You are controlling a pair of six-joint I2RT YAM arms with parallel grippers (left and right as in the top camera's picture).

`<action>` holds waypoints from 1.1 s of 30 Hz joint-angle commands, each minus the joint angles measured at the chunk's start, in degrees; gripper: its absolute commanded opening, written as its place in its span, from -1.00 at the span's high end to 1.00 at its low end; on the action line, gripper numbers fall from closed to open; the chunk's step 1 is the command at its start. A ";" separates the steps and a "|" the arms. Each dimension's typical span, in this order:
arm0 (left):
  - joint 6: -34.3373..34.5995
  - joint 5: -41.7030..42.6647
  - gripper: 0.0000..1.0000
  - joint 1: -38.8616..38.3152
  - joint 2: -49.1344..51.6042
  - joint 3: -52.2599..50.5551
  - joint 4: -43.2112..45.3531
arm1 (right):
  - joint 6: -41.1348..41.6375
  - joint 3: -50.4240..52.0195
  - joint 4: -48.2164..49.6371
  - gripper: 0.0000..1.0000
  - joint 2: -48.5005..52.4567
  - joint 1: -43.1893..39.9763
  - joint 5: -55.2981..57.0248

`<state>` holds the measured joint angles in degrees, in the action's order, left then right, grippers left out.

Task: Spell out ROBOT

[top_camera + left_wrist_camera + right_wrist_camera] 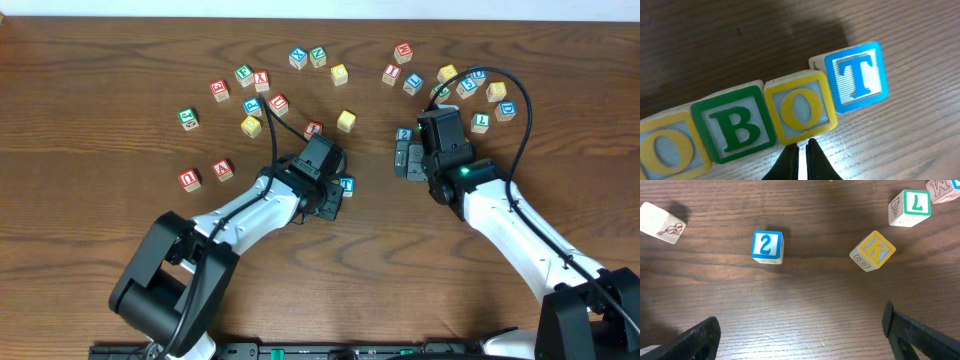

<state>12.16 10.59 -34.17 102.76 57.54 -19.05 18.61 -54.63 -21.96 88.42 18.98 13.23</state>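
Note:
In the left wrist view a row of letter blocks reads yellow O (662, 150), green B (735, 125), yellow O (800, 107), blue T (857, 77). The T sits a little askew at the row's right end. My left gripper (800, 146) is shut and empty, its tips touching or nearly touching the near side of the second O. In the overhead view the left gripper (330, 200) covers the row and only the T (346, 185) shows. My right gripper (802, 330) is wide open and empty above bare wood, also seen from overhead (412, 160).
Ahead of the right gripper lie a blue 2 block (767, 246), a yellow K block (872, 250), a green 7 block (910, 202) and a plain block (660, 222). Several loose blocks are scattered across the back of the table (300, 300).

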 commanded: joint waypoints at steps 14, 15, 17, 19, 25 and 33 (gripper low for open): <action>-0.94 -0.13 0.85 0.00 0.98 0.11 1.64 | -0.68 -0.11 0.15 -0.99 -1.11 -0.24 -0.15; -0.96 -0.11 0.85 0.00 0.98 0.11 1.64 | -0.68 -0.11 0.13 -0.99 -1.11 -0.24 -0.15; -0.96 -0.13 0.85 0.00 0.98 0.11 1.64 | -0.68 -0.11 0.15 -0.98 -1.11 -0.24 -0.15; -0.96 -0.13 0.85 0.02 0.98 0.11 1.62 | -0.68 -0.11 0.15 -0.98 -1.11 -0.24 -0.20; -0.96 -0.11 0.85 0.00 0.98 0.11 1.62 | -0.68 -0.11 0.13 -0.98 -1.11 -0.24 -0.33; -0.96 -0.13 0.85 0.00 0.98 0.11 1.62 | -0.68 -0.11 0.13 -0.98 -1.11 -0.24 -0.35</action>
<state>11.97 10.59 -34.20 103.00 57.54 -17.52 18.59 -54.63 -21.96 88.42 18.98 12.80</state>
